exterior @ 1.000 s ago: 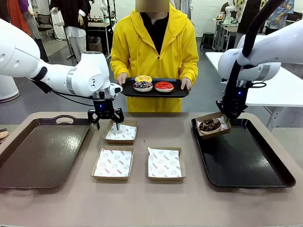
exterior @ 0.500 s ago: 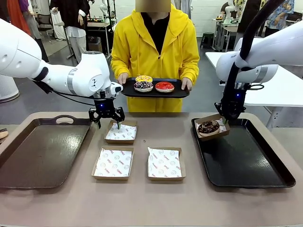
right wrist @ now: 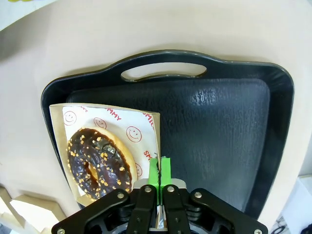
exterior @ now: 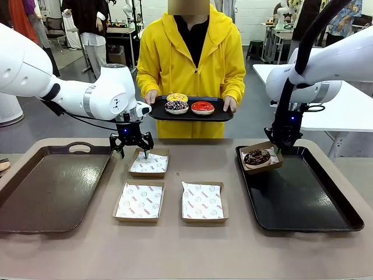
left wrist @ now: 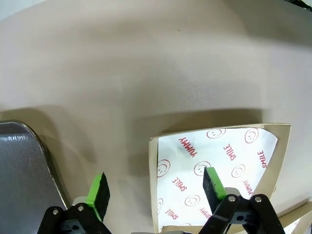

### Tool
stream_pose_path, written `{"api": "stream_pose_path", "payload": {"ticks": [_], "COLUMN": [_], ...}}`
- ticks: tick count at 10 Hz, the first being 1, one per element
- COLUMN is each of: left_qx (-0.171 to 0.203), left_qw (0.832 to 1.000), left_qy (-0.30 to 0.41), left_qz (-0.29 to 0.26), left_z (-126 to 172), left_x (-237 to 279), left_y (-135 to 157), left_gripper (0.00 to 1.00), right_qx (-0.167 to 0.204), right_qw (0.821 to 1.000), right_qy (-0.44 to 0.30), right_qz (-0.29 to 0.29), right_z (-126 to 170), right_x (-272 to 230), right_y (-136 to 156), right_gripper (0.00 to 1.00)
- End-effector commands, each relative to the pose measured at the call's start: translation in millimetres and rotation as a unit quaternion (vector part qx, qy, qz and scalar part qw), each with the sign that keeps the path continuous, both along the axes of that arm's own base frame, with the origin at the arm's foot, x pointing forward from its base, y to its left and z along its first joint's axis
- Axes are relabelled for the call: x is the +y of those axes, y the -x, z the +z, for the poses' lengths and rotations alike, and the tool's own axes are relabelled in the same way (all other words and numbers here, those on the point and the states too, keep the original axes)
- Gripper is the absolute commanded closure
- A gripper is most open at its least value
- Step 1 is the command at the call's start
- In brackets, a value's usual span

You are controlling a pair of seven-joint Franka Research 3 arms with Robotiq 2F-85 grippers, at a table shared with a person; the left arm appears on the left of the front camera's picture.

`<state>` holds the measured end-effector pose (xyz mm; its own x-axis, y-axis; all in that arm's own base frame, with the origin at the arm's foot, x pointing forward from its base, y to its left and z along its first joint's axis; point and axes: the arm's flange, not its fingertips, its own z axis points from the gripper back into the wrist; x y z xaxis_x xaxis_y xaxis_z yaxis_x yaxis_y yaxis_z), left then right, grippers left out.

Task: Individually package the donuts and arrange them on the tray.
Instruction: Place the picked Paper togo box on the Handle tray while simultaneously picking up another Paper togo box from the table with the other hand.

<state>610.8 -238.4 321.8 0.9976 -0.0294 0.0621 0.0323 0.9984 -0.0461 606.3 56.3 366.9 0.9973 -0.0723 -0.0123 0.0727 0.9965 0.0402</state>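
Note:
My right gripper (exterior: 278, 146) is shut on the edge of a paper-lined cardboard box (exterior: 261, 156). The box holds the chocolate sprinkled donut (exterior: 257, 156) and sits low over the far-left corner of the black tray (exterior: 303, 198). In the right wrist view the closed pads (right wrist: 160, 171) pinch the box's rim beside the donut (right wrist: 100, 163), above the tray (right wrist: 219, 126). My left gripper (exterior: 132, 146) hangs open over the left edge of an empty lined box (exterior: 148, 163), whose rim lies between its green pads (left wrist: 213, 183). A person holds a small tray (exterior: 189, 114) carrying yellow (exterior: 176, 97), purple-brown (exterior: 176, 106) and red (exterior: 202, 107) donuts.
Two more empty lined boxes (exterior: 139, 201) (exterior: 204, 202) lie at the table's middle. A large brown tray (exterior: 52, 186) takes up the left side, its rim (left wrist: 34, 161) close to my left fingers. A white table stands at the far right.
My right gripper has sunk a little and shifted slightly left with the boxed donut. My left gripper has edged a touch to the right.

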Motion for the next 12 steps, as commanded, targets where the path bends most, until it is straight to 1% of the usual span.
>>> {"api": "stream_pose_path", "payload": {"ticks": [1, 4, 5, 6, 7, 8, 9, 10, 11, 12], "left_qx": [-0.014, -0.012, -0.013, -0.012, -0.011, -0.012, -0.012, -0.012, -0.012, -0.012], "left_qw": [1.000, 1.000, 1.000, 1.000, 1.000, 1.000, 1.000, 1.000, 1.000, 1.000], "left_qy": [-0.018, -0.020, -0.017, -0.015, -0.013, -0.012, -0.012, -0.011, -0.010, -0.012], "left_qz": [0.017, 0.015, 0.004, 0.004, 0.006, 0.006, 0.007, 0.008, 0.008, 0.008], "left_z": [-1.7, -1.6, -1.5, -0.9, -0.1, 0.4, 0.6, 0.8, 1.0, 0.6], "left_x": [-3.6, -3.3, -3.1, -2.7, -2.5, -2.0, -1.9, -1.9, -2.0, -2.0], "left_y": [-2.3, -3.1, -2.3, -2.6, -3.1, -3.0, -3.1, -2.9, -2.9, -2.8], "left_gripper": [0.00, 0.00, 0.57, 0.58, 0.59, 1.00, 0.74, 1.00, 1.00, 1.00], "right_qx": [0.004, 0.011, 0.010, 0.009, 0.010, 0.011, 0.013, 0.013, 0.013, 0.012], "right_qw": [1.000, 1.000, 1.000, 1.000, 1.000, 1.000, 1.000, 1.000, 1.000, 1.000], "right_qy": [0.010, 0.014, 0.013, 0.011, 0.008, 0.007, 0.006, 0.005, 0.003, 0.002], "right_qz": [-0.002, 0.000, 0.006, 0.007, 0.006, 0.006, 0.006, 0.007, 0.007, 0.007], "right_z": [-2.5, -4.3, -3.2, -1.9, -0.9, -1.2, -1.5, -1.8, -2.0, -2.5], "right_x": [-0.8, -1.0, -1.2, -1.7, -2.3, -2.2, -2.2, -2.0, -2.2, -2.4], "right_y": [-1.6, -1.9, -0.7, -0.4, -0.3, -0.9, -1.1, -1.3, -1.4, -1.6], "right_gripper": [0.99, 0.99, 0.78, 0.39, 0.18, 0.00, 0.00, 0.00, 0.03, 0.00]}}
